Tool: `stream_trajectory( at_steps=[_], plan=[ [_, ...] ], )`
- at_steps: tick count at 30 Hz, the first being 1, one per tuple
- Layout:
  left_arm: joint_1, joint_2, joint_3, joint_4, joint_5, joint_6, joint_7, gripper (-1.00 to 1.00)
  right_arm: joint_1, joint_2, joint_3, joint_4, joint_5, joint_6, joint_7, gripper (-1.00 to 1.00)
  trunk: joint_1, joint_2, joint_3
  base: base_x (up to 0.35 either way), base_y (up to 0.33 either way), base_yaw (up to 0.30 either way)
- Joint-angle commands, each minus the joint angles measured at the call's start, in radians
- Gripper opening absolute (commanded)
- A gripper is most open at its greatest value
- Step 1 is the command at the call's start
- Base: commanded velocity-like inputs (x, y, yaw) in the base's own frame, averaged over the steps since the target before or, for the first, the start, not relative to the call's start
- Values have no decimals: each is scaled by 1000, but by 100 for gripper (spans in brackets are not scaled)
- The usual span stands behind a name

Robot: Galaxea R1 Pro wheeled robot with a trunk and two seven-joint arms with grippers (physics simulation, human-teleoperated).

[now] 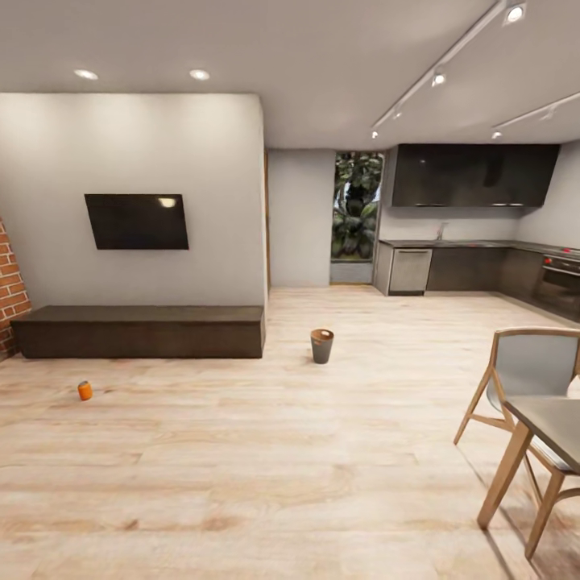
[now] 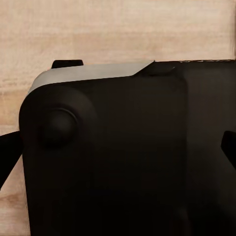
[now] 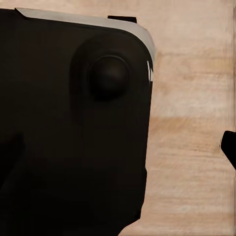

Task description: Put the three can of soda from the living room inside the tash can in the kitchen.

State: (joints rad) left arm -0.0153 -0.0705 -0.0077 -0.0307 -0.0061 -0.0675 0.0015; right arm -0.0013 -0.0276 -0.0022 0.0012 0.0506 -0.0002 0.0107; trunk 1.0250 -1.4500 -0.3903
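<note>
One bright orange can of soda point(image 1: 84, 391) stands on the light wood floor at the left, in front of the low dark bench. The other orange can and the dark blue can are out of view. The tash can point(image 1: 322, 345), small, round and tapered with an orange-brown inside, stands on the floor near the middle, toward the kitchen. In the left wrist view my left gripper point(image 2: 118, 157) is open, its dark fingertips point(image 2: 229, 147) at the picture's edges over my black base. My right gripper point(image 3: 118, 152) looks open too, one fingertip point(image 3: 229, 147) showing over the floor.
A wall TV point(image 1: 137, 221) hangs above the long dark bench point(image 1: 141, 330). Red brick point(image 1: 10, 290) shows at the far left. A wooden chair point(image 1: 528, 379) and table point(image 1: 552, 423) stand at the right. Kitchen counters point(image 1: 475, 270) line the back right.
</note>
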Motion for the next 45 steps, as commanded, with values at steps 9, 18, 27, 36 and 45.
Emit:
stream_trajectory(
  at_steps=[9,18,27,36,45],
  plan=[
    [0,0,0,0,0,0,0,100,0,0,1,2,1,0,0,100,0,0,0,339,-119,66],
    [0,0,0,0,0,0,-1,100,0,0,1,2,0,0,0,100,0,0,0,339,-117,66],
    [0,0,0,0,0,-1,0,100,0,0,1,2,0,0,0,100,0,0,0,339,-91,66],
    [0,0,0,0,0,-1,0,100,0,0,1,2,0,0,0,100,0,0,0,339,-91,66],
    [0,0,0,0,0,-1,0,100,0,0,0,3,0,0,0,100,0,0,0,339,-127,18]
  ],
)
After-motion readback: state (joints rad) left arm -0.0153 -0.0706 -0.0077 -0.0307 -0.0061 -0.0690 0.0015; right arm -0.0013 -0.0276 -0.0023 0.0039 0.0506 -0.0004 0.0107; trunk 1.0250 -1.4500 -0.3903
